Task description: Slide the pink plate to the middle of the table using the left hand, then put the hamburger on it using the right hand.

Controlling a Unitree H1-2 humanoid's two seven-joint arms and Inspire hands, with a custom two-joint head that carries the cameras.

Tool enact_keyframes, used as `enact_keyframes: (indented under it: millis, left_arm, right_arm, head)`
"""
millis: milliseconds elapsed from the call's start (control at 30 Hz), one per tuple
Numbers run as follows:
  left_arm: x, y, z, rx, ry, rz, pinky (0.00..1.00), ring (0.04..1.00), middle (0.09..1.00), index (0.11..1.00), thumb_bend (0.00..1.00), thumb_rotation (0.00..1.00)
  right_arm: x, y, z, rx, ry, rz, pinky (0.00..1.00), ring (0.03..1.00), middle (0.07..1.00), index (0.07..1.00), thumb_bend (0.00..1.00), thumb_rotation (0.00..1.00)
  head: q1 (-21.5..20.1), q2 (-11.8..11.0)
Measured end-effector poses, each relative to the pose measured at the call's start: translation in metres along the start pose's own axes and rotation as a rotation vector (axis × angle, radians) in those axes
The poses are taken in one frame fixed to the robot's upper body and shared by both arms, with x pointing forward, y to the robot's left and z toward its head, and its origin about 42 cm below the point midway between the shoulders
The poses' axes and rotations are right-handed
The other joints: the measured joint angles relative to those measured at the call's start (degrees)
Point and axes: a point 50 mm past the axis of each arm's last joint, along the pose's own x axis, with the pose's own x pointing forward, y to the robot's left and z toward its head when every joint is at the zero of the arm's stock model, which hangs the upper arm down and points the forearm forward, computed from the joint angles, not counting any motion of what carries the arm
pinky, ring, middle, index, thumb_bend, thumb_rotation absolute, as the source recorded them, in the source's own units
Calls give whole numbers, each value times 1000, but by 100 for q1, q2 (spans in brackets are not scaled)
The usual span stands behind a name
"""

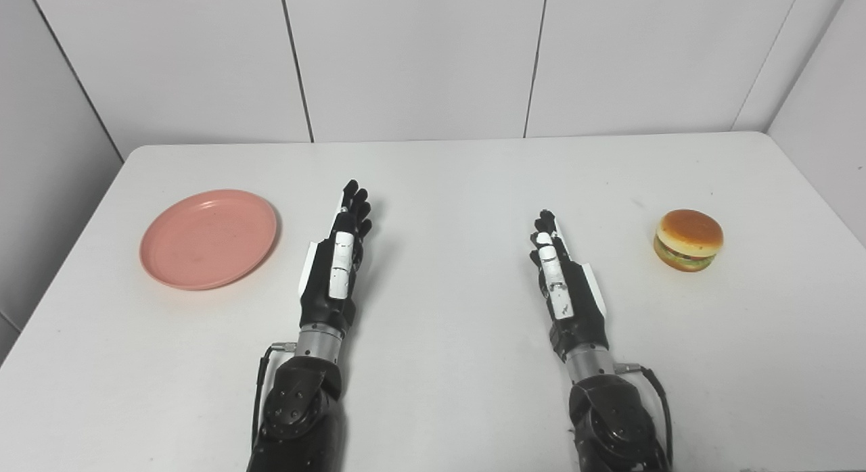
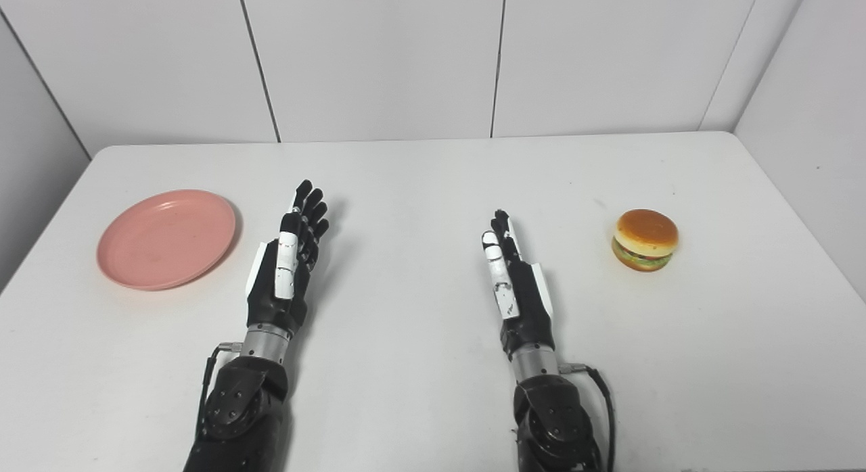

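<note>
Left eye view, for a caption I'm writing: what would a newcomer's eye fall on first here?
Probably the two black robot hands, the left hand and right hand, lying open and empty side by side over mid-table. Next, the colour against the white table: a bare pink plate at far left and a hamburger at far right, each untouched.

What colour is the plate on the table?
Pink, a plain salmon shade without pattern; the plate shows best in the left eye view.

We see a white table (image 1: 440, 188) with rounded far corners, pushed against pale panelled walls (image 1: 419, 59) split by thin vertical seams.
</note>
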Motion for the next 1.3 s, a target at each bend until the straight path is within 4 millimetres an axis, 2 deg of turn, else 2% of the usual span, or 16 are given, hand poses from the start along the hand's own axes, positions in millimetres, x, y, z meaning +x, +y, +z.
enact_keyframes:
  millis: [400, 800, 1133, 1167, 1200, 1267, 1300]
  left_arm:
    - [-5, -3, -4, 3, 124, 6, 1000, 1000, 1000, 1000, 694, 1000]
    - [-10, -3, -5, 22, 155, -8, 1000, 1000, 1000, 1000, 642, 1000]
    - [-10, -2, -5, 22, 150, -5, 1000, 1000, 1000, 1000, 684, 1000]
    - [-10, -2, -5, 22, 150, -6, 1000, 1000, 1000, 1000, 688, 1000]
    - [-10, -3, -5, 23, 150, -6, 1000, 1000, 1000, 1000, 690, 1000]
    - [-10, -3, -5, 24, 150, -5, 1000, 1000, 1000, 1000, 684, 1000]
    - [-10, -4, -5, 22, 150, -1, 1000, 1000, 1000, 1000, 682, 1000]
  right_arm:
    - [1, 1, 0, 0, -2, 0, 1000, 995, 1000, 1000, 548, 960]
    - [1, 1, 1, 0, -3, 0, 1000, 997, 1000, 1000, 551, 973]
    - [2, 1, 0, 1, -2, -1, 1000, 997, 1000, 1000, 550, 962]
    - [2, 1, 0, 1, -2, -1, 1000, 997, 1000, 1000, 549, 966]
    - [2, 1, 0, 1, -2, -1, 1000, 999, 1000, 1000, 544, 972]
    - [2, -1, 0, 2, -3, -2, 1000, 1000, 1000, 1000, 549, 966]
    - [2, -2, 0, 3, -3, -4, 1000, 1000, 1000, 1000, 551, 963]
  head:
    - [0, 9]
    - [-44, 35]
    - [-9, 35]
    - [61, 18]
    - [357, -17]
    - [360, -18]
    - [734, -61]
